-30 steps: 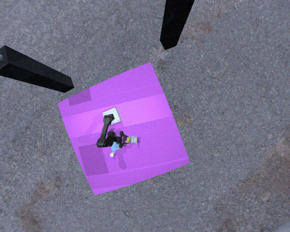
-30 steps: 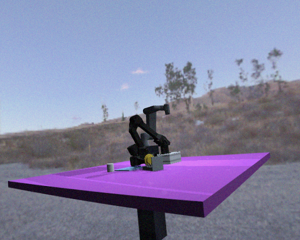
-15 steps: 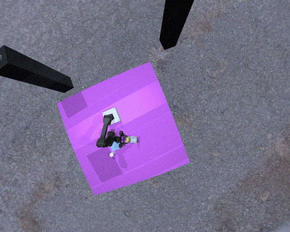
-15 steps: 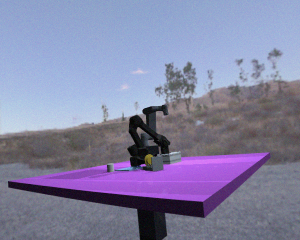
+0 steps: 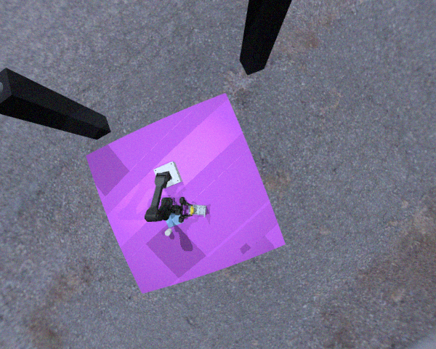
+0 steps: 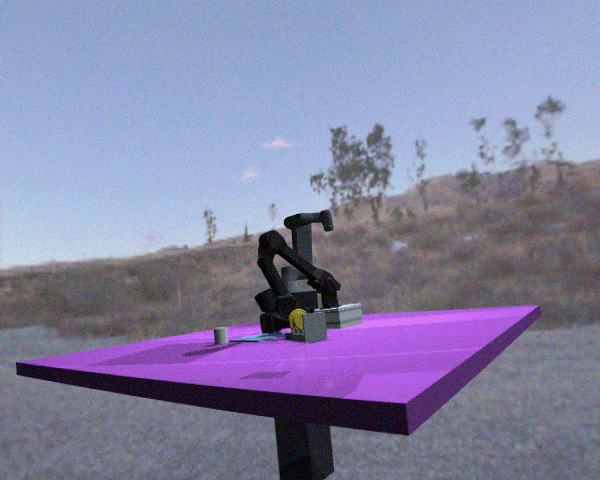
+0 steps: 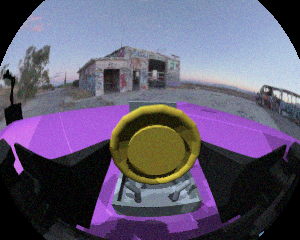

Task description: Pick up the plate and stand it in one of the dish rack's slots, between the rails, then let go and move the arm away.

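Note:
The yellow round plate (image 5: pixel 191 209) (image 6: pixel 296 321) (image 7: pixel 155 150) stands on edge, its face toward the wrist camera. My gripper (image 5: pixel 190 210) (image 7: pixel 156 146) is shut on the plate, one dark finger at each side. The grey dish rack (image 5: pixel 200 211) (image 6: pixel 316 327) (image 7: pixel 156 206) stands under and beyond the plate. Its tall end wall shows behind the plate, and two pegs show below the plate in the wrist view. The plate's lower part is at the rack in the exterior view. Its bottom edge in the slot cannot be made out clearly.
A light blue flat piece (image 5: pixel 172 220) (image 6: pixel 259 337) lies under the arm, and a whitish cylinder (image 5: pixel 168 232) (image 6: pixel 220 335) stands beside it. The arm's base stands on a pale box (image 5: pixel 176 177) (image 6: pixel 348 315) at the back.

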Controlling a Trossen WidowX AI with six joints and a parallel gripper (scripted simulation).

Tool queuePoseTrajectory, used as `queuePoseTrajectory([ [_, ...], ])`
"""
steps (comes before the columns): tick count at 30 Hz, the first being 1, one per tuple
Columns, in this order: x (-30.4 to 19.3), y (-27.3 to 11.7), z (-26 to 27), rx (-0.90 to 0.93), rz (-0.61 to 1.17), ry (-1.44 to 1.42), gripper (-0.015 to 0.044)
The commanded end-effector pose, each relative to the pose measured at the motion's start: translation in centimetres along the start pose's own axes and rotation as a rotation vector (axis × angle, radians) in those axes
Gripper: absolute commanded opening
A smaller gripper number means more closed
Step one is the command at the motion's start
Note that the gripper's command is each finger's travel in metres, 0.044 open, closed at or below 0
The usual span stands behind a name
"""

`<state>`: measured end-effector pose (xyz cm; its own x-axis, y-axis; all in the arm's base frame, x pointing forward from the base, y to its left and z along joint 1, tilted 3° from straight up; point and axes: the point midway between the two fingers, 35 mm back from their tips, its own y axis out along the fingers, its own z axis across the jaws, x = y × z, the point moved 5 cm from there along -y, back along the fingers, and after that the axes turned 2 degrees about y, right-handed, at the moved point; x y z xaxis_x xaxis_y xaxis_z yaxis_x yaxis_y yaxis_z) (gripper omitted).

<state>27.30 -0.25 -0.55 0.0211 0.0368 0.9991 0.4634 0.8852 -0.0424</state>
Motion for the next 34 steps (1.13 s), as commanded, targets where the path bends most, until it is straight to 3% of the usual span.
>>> queuePoseTrajectory([
  [1, 0.0, 0.0, 0.0, 0.000, 0.000, 0.000, 0.0400],
  [9, 0.6, 0.0, -0.1, 0.000, 0.000, -0.001, 0.0400],
  [22, 11.1, 0.0, -0.6, 0.000, -0.011, -0.020, 0.0400],
  [28, 11.6, 0.0, -0.8, -0.011, -0.007, -0.010, 0.0400],
  [34, 12.1, 0.4, -3.4, -0.134, 0.054, 0.103, 0.0400],
])
